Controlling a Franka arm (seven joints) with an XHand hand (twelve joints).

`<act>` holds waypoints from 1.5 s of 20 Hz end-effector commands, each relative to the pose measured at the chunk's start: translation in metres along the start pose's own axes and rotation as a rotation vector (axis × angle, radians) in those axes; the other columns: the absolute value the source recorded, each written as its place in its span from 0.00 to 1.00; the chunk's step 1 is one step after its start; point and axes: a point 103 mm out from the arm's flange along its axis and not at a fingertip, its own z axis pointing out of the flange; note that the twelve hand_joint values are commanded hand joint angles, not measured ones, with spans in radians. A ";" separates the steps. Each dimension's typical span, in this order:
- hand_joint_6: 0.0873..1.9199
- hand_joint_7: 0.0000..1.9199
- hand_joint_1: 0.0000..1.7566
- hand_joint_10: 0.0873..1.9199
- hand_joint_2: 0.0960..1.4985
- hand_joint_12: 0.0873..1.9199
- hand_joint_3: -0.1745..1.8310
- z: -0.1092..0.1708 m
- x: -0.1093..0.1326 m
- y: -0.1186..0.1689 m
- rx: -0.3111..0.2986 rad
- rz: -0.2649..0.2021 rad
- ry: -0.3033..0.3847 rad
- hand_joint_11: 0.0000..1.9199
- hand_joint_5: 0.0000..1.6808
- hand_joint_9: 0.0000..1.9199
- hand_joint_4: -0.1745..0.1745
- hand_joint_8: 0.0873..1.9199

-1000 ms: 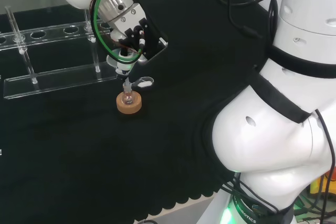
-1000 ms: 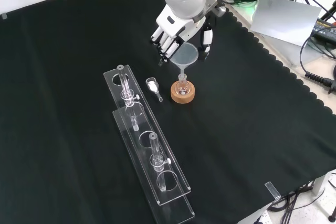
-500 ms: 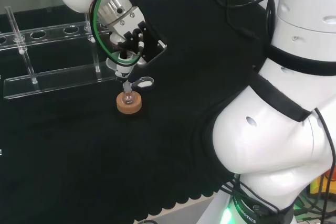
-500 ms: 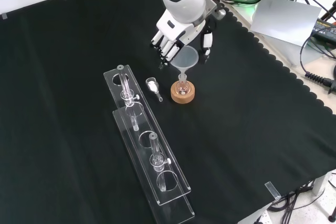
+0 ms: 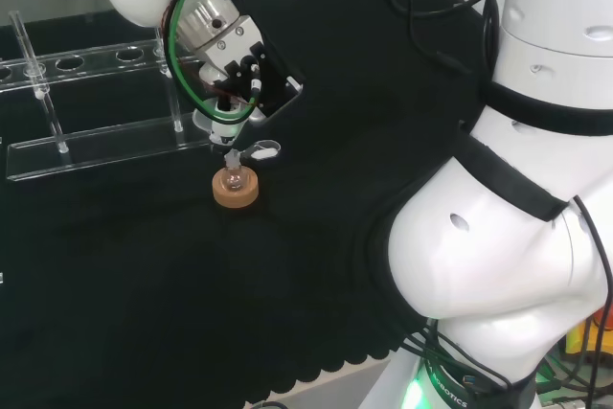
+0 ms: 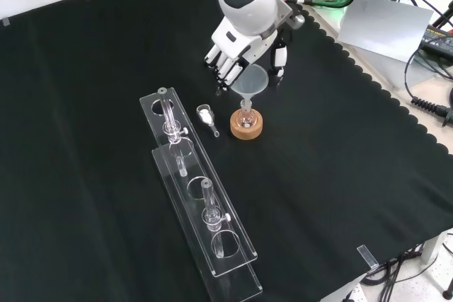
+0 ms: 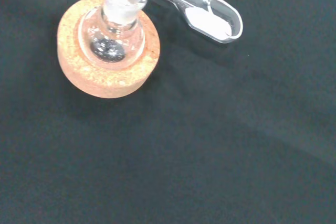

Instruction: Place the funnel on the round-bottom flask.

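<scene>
- Directly below the robot hand (image 6: 237,51), the clear funnel (image 6: 250,80) has its stem in the neck of the small round-bottom flask (image 6: 245,117), which sits in a cork ring stand (image 6: 246,125) on the black-clothed surface (image 6: 340,175).
- Fingers curve down around the funnel's cone on both sides; from the front view they seem to be pinching its rim.
- To finish well, I judge the stem should go straight down until the cone rests on the neck, then the fingers should spread sideways before lifting, so the funnel is not tipped.
- Just beside the stand, away from the robot hand, lies a glass scoop (image 7: 210,19) holding white powder; farther off stands a clear tube rack (image 6: 198,196).
- Hard to make out: whether the cone already rests on the neck, and exact finger contact, since the clear funnel blends into the fingers in the head view.
</scene>
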 end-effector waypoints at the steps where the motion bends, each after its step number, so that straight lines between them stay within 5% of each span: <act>1: 0.00 0.23 0.41 0.26 0.46 0.70 0.33 0.003 -0.002 0.002 0.005 0.001 0.007 0.13 0.31 0.34 0.37 0.33; 16: 0.00 0.21 0.41 0.26 0.46 0.70 0.33 0.011 0.000 0.003 0.013 -0.001 0.006 0.12 0.31 0.32 0.37 0.33; 19: 0.00 0.11 0.40 0.28 0.46 0.71 0.33 0.012 0.002 0.003 0.022 0.007 0.014 0.11 0.24 0.25 0.36 0.32; 25: 0.00 0.00 0.36 0.35 0.44 0.73 0.30 0.013 0.001 0.003 0.039 0.002 0.016 0.04 0.04 0.06 0.39 0.08; 30: 0.00 0.00 0.34 0.37 0.43 0.74 0.29 0.013 -0.002 0.000 0.043 0.001 0.013 0.02 0.01 0.04 0.40 0.03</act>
